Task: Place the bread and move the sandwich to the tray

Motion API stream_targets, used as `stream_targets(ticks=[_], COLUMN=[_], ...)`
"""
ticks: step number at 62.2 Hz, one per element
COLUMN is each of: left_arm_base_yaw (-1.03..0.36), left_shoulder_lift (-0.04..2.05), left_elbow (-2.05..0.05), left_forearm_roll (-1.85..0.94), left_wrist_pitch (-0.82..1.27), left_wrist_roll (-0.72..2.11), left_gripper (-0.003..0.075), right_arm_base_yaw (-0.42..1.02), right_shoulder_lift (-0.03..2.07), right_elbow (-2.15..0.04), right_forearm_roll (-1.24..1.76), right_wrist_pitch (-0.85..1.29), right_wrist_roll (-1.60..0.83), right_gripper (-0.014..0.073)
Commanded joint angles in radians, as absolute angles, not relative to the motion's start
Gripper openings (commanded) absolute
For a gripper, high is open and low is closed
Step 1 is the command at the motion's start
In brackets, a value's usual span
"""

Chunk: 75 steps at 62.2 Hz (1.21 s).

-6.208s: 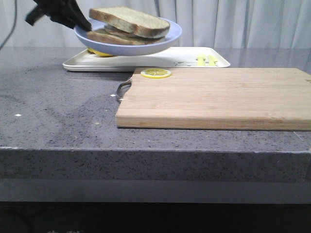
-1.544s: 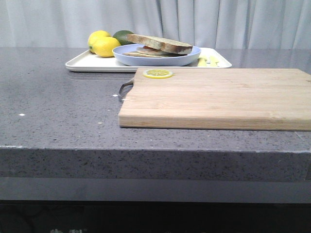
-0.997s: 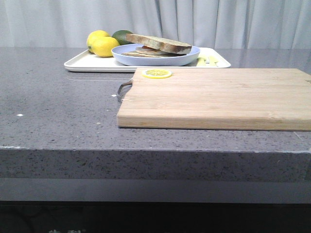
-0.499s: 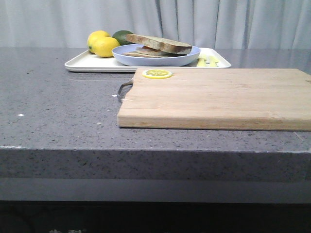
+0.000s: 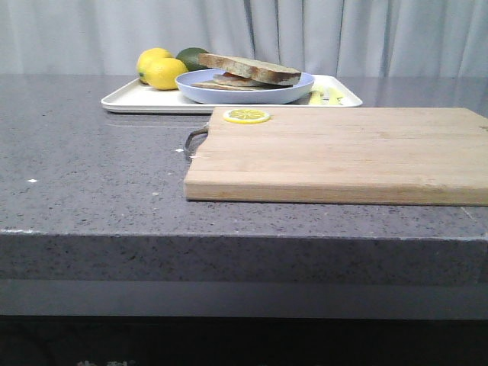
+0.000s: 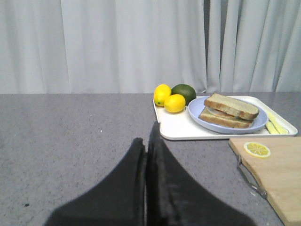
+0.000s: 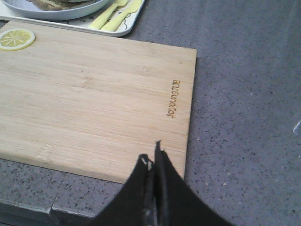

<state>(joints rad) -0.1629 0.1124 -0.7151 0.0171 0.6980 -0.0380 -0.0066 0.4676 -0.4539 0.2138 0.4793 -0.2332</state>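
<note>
The brown-crusted toast sandwich (image 5: 248, 70) lies on its round pale-blue plate (image 5: 244, 91), which rests on the large flat white rectangular tray (image 5: 137, 99) at the far side of the grey speckled worktop (image 5: 91, 175), beside 2 yellow lemons (image 5: 158, 69) and a dark green fruit (image 6: 184, 91). The left pincer (image 6: 146, 146) and right pincer (image 7: 153, 162) are both pressed narrow, holding nothing, well apart from the tray. The task looks finished. A risk: the top slice sits tilted, so any bump to the tray could slide it off. The bamboo cutting board (image 5: 343, 152) carries only a lemon slice (image 5: 245, 116).
</note>
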Motion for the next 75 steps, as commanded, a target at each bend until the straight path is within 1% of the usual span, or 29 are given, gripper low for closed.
stream_targets(ticks=[1,8,21,42,47,58,69,75], left_arm_base_yaw=[-0.166,-0.166,-0.166,-0.166,-0.164,-0.091,-0.004,0.005], left_shoulder_lift=[0.131,0.131,0.131,0.131,0.106,-0.027,-0.021,-0.026], left_elbow=[-0.685,-0.63,-0.569,-0.55,-0.519,-0.383,-0.267,-0.215], left_forearm_roll=[0.019,0.019,0.019,0.016,0.014,-0.027,-0.053,-0.055], left_wrist_pitch=[0.486,0.426,0.428,0.442,0.433,0.397,0.322,0.317], left_wrist_roll=[-0.038,-0.038,-0.038,-0.038,-0.038,-0.038,-0.038,-0.038], left_gripper=[-0.0018,-0.0018,-0.0018,-0.0018,-0.0018,-0.0018,-0.0018,-0.0018], right_arm_base_yaw=[-0.005,-0.005,-0.005,-0.005,-0.005,-0.005,-0.006,-0.006], right_shoulder_lift=[0.478,0.478,0.478,0.478,0.478,0.478,0.476,0.476], right_elbow=[-0.481,-0.481,-0.481,-0.481,-0.481,-0.481,-0.481,-0.481], right_forearm_roll=[0.219,0.219,0.219,0.219,0.219,0.219,0.219,0.219], right_wrist_pitch=[0.407,0.407,0.407,0.407,0.407,0.407,0.409,0.407], right_wrist_roll=[-0.235,-0.235,-0.235,-0.235,-0.235,-0.235,-0.235,-0.235], right_gripper=[-0.0109,-0.0109,-0.0109,-0.0109,-0.0109,-0.0109,-0.0109,-0.0109])
